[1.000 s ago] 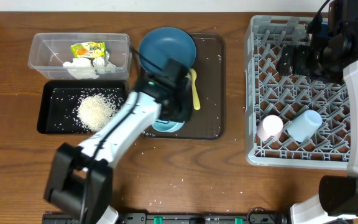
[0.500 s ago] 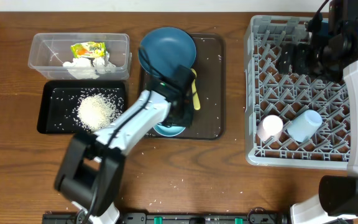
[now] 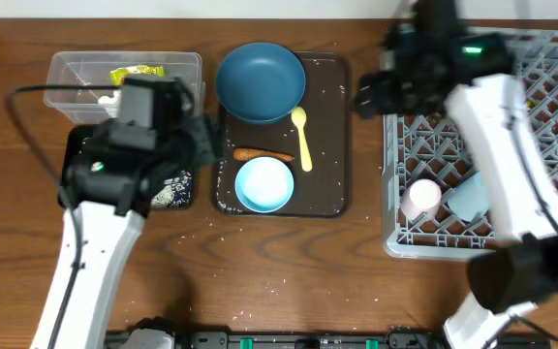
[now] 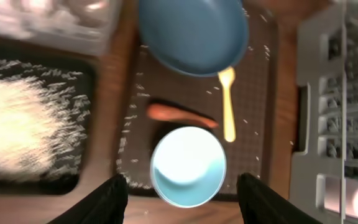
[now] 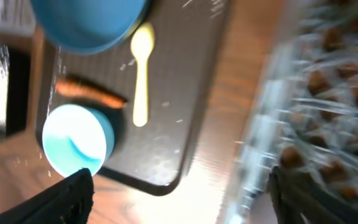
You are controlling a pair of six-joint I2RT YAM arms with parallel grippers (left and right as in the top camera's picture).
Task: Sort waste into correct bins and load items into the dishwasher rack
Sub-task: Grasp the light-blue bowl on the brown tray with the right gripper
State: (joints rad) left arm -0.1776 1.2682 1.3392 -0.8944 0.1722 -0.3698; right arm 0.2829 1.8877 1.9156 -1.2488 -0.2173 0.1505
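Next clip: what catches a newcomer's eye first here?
A big blue plate lies at the far end of the brown tray, with a yellow spoon, an orange carrot and a small bowl below it. At right, the grey rack holds a pink cup and a light blue cup.

No legible text, brand, number or sign. The only printed surface is the yellow-green wrapper [image 3: 136,72], lying in the clear tub [image 3: 71,66] near the far-left corner of the worktop [image 3: 356,271]; its markings are too small and blurred to read.
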